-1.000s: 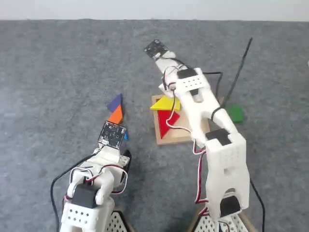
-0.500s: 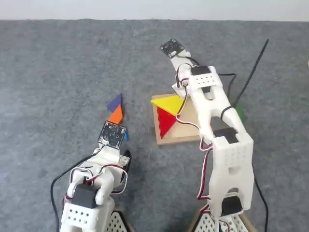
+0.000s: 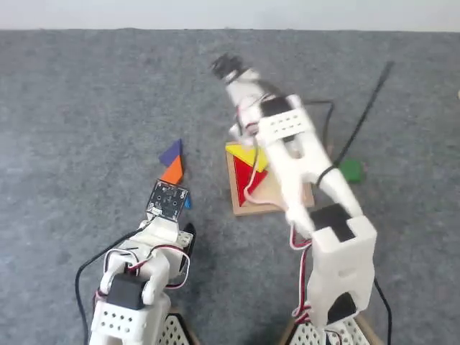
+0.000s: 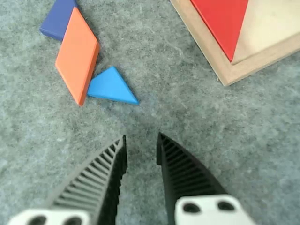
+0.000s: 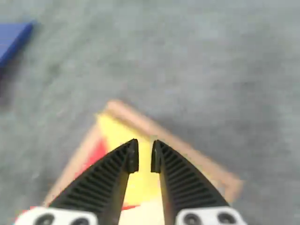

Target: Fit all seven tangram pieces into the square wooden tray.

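Note:
The square wooden tray (image 3: 248, 205) lies mid-table with a red triangle (image 3: 243, 178) and a yellow triangle (image 3: 243, 153) inside. My right arm (image 3: 287, 144) stretches over the tray. The right gripper (image 5: 144, 157) hovers above the yellow triangle (image 5: 117, 138) by the tray's far corner (image 5: 123, 108), fingers nearly touching with nothing between them. Left of the tray lie a dark blue piece (image 3: 171, 151), an orange parallelogram (image 3: 172, 171) and a small blue triangle (image 4: 110, 86). My left gripper (image 4: 140, 146) rests low over bare carpet short of the blue triangle, slightly open.
A green piece (image 3: 351, 169) lies right of the tray, beside a black cable (image 3: 363, 115) running toward the back. Grey carpet covers the table, and a pale strip marks its far edge. Both arm bases stand at the near edge.
The right arm swung to the right over the tray and has come back left. The yellow triangle sits lower into the tray's far corner. The left arm kept still.

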